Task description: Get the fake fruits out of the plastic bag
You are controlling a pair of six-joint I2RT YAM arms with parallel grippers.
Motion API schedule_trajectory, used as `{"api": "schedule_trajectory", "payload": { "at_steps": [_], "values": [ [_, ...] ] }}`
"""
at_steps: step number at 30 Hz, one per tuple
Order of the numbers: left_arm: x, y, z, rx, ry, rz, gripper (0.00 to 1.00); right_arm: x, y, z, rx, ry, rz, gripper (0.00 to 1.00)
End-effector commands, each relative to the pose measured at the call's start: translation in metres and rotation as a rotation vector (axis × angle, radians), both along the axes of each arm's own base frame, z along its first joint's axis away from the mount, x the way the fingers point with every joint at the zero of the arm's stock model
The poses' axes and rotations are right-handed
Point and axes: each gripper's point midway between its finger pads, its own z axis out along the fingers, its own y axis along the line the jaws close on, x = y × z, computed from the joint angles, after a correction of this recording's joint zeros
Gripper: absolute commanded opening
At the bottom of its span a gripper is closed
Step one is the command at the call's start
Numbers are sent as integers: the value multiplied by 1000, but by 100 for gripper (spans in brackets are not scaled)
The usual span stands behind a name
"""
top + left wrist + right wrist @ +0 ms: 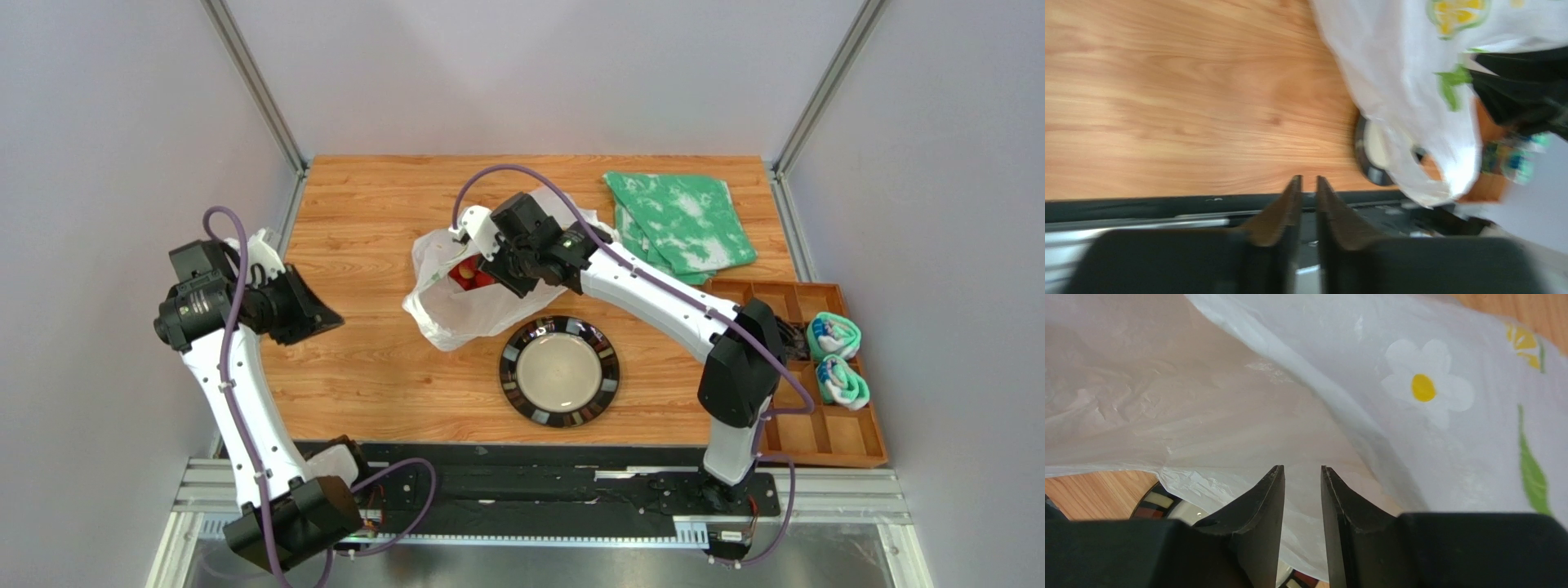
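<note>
One wood-grain bench (368, 368), grey walls (111, 123) on three sides, two metal posts (258, 86) at the far corners. Counts: one bag (444, 316), one plate (514, 368), one green-white cloth (681, 221), one compartment tray (846, 435), two rolled fabric bundles (835, 333) in the tray's far-right cells.

Bag lies mid-bench, just far-left of the plate, its edge overlapping the plate rim in the left wrist view. Red fruit (466, 275) shows in the bag mouth; other fruit can't be made out. Cloth is far right, tray at the right edge.

Left tool (1308, 182): closed up, holding nothing, over the bench's left side, well apart from the bag. Right tool (1301, 471): jaws partly apart at the bag mouth, bag film right ahead, nothing visibly gripped.
</note>
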Motion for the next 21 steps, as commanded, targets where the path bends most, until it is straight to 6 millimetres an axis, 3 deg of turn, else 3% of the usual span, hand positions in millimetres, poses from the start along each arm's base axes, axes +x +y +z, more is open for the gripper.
{"api": "schedule_trajectory", "payload": {
  "at_steps": [1, 2, 3, 4, 5, 8, 9, 13, 16, 18, 19, 21],
  "values": [
    [-3, -59, 33, -357, -98, -239, 44, 11, 8, 34, 3, -49, 78, 32],
    [-4, -70, 41, -452, -120, -270, 83, 10, 7, 39, -8, -32, 76, 34],
    [-6, -82, 41, -507, -109, -314, 98, 16, 9, 26, -22, 2, 25, 36],
    [-6, -87, 41, -520, -106, -341, 99, 16, 10, 25, -14, 18, 5, 41],
    [-6, -91, 42, -526, -116, -373, 99, 20, 10, 26, 5, 27, -22, 51],
    [-6, -106, 28, -523, -31, -416, 99, 23, 14, 39, 73, 39, -66, 71],
    [-6, -114, 27, -535, -16, -443, 99, 20, 17, 43, 89, 49, -59, 74],
    [5, -129, 30, -558, -1, -476, 99, 16, 20, 48, 86, 72, -27, 79],
    [14, -142, 34, -533, 3, -539, 99, 25, 2, 42, 20, 73, -68, 78],
    [24, -143, 26, -471, 19, -539, 99, 44, -21, 36, 22, 90, -145, 78],
    [28, -141, 21, -456, 24, -537, 97, 50, -31, 25, 17, 112, -171, 77],
    [40, -136, 5, -417, 58, -521, 67, 75, -61, 10, -4, 119, -232, 76]
  ]
}}
